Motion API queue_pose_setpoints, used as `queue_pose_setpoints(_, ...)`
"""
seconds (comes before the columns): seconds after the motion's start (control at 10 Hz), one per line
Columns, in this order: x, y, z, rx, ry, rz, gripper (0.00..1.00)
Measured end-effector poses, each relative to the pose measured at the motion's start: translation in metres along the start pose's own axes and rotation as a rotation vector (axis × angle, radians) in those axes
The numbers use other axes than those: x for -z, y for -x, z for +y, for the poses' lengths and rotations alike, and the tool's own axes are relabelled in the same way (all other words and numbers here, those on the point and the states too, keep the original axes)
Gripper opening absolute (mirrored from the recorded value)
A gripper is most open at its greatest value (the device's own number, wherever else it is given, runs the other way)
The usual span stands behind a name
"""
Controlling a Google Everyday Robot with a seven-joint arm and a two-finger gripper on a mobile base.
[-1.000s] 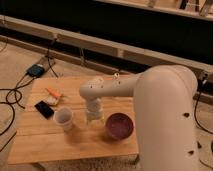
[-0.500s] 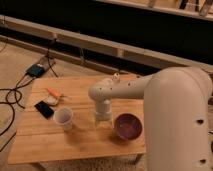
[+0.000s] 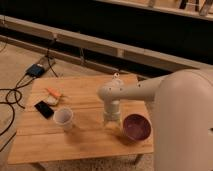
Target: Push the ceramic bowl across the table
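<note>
On the light wooden plank surface (image 3: 85, 140), the white gripper (image 3: 110, 121) hangs at 9 o'clock, just beside the round dark-purple ceramic bowl (image 3: 137, 126); it is partly open.

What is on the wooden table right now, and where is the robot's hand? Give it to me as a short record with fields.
table: low light wooden plank table
bowl: round dark purple ceramic bowl, upright, right front of the table
hand: robot's hand, pointing down just left of the bowl; contact unclear
cup: white cup, upright, left of the hand
phone: flat black phone, near left edge
</note>
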Motion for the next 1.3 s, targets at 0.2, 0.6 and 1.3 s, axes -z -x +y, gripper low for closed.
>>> queue_pose_setpoints(0.2, -0.006, -0.001, -0.019, -0.036, -0.016, 0.017, 0.65)
queue_pose_setpoints(0.6, -0.013, 0.0, -0.056, -0.113, -0.046, 0.042, 0.65)
queue_pose_setpoints(1.3, -0.02, 0.0, -0.118, -0.248, -0.077, 0.057, 0.65)
